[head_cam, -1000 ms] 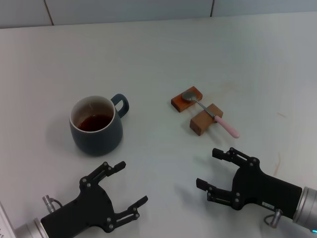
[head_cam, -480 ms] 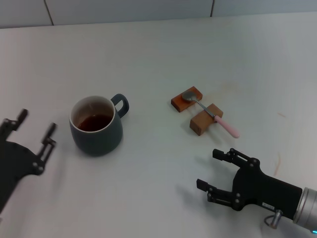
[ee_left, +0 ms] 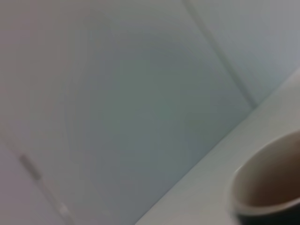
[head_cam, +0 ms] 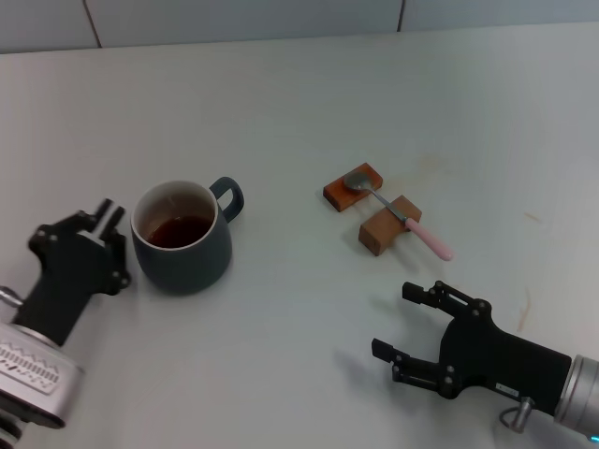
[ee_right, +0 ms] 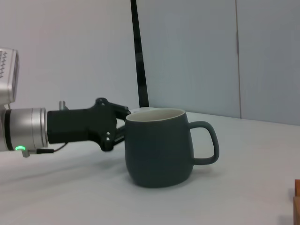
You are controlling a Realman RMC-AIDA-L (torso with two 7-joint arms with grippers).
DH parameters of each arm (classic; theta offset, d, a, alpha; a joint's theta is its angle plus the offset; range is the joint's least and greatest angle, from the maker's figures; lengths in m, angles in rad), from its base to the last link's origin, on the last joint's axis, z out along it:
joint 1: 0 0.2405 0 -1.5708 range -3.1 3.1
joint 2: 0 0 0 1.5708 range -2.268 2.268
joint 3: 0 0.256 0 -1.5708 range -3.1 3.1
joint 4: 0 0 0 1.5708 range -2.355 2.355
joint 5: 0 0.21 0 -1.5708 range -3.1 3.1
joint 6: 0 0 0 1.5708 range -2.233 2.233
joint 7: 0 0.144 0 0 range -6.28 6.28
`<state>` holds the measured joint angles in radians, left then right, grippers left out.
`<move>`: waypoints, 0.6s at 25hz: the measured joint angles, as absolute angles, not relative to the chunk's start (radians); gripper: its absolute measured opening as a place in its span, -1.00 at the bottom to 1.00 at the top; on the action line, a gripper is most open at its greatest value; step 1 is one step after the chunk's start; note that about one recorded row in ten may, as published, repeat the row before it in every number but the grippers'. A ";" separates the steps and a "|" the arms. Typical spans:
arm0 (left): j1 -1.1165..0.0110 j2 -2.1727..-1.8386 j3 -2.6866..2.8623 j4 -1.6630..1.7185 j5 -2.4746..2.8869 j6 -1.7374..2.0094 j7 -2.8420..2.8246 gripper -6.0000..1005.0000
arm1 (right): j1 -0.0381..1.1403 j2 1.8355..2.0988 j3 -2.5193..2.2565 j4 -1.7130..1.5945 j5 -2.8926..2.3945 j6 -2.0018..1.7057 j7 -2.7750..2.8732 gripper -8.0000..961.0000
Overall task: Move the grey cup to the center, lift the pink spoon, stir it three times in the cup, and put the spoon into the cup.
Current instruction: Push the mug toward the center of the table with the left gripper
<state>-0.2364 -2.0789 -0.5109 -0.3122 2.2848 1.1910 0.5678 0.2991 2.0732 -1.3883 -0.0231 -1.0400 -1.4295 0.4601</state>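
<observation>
The left gripper [head_cam: 105,224] sits just beside the grey cup [head_cam: 182,238], on the side away from its handle; whether its fingers are spread or closed cannot be told. The cup stands upright on the white surface [head_cam: 281,112], handle pointing away from those fingers toward the pink spoon [head_cam: 398,214]. The spoon lies across two wooden blocks [head_cam: 372,208], bowl toward the cup, pink handle angled toward the right gripper [head_cam: 401,323], whose fingers are spread wide, holding nothing.

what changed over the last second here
The left gripper swung from the near table edge out to the robot's left, then in beside the grey cup, opposite its handle; nothing grasped yet. The cup, the pink spoon on its wooden blocks and the open right gripper stayed put.
</observation>
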 joint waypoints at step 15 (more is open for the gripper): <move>-0.272 -2.080 -0.333 -0.434 2.286 1.158 0.559 -0.97 | 0.298 2.074 -1.389 -0.023 -1.040 -1.431 0.460 0.74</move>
